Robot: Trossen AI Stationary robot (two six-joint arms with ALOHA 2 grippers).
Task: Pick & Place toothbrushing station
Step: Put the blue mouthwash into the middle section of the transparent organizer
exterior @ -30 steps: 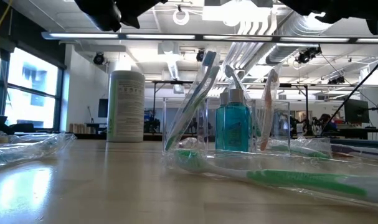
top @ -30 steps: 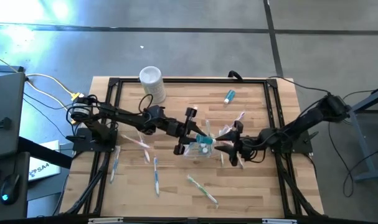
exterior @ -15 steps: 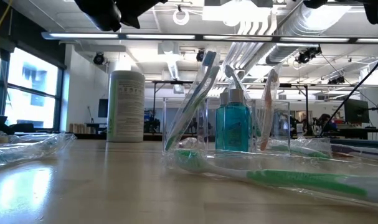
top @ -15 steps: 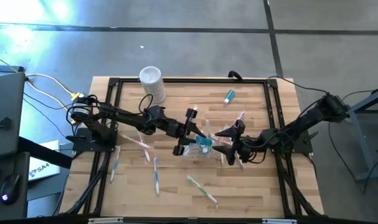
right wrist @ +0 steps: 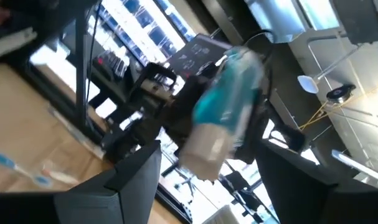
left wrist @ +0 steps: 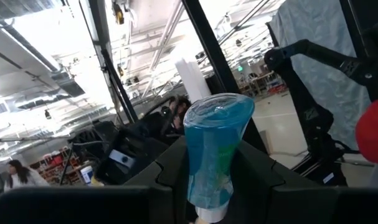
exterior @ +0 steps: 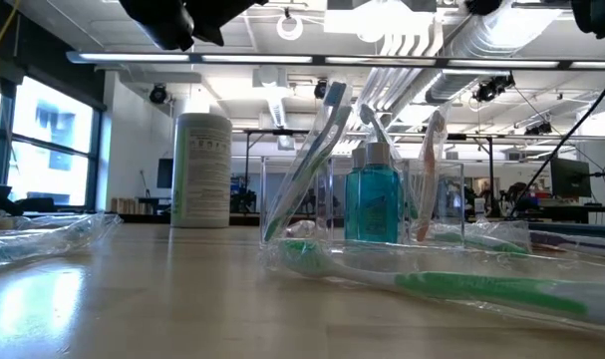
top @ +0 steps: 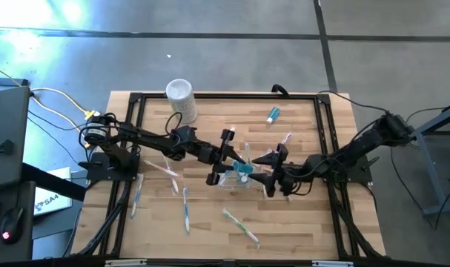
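Note:
My left gripper (top: 236,165) reaches in from the table's left and is shut on a teal bottle (left wrist: 215,146) held in the air over the table's middle. The right wrist view shows the same bottle (right wrist: 227,109) with its white cap. My right gripper (top: 263,172) stands open just right of the bottle, its fingers apart and empty. Below, the clear cup (exterior: 362,199) stands on the table with a blue toothbrush (exterior: 317,150), a pink toothbrush (exterior: 432,170) and a teal bottle (exterior: 372,204) upright in it. My left gripper pinches the held bottle's lower body (left wrist: 204,180), toward the white cap (left wrist: 202,216), between its two fingers. The fingers come from the table's left, slanting a little upward. The bottle is lifted clear, its wide flat end (left wrist: 218,104) sticking out past the fingers.
A tall white cylinder (top: 182,99) stands at the far left of the table. Another teal bottle (top: 273,114) lies near the far edge. Wrapped toothbrushes lie loose at the left (top: 186,211) and near the front (top: 241,225). A black frame (top: 210,96) borders the table.
My right gripper has spread its fingers wider, rolled about its own axis and shifted slightly up and toward the table's left. My left gripper has kept still with the bottle. The cup and its contents have not moved.

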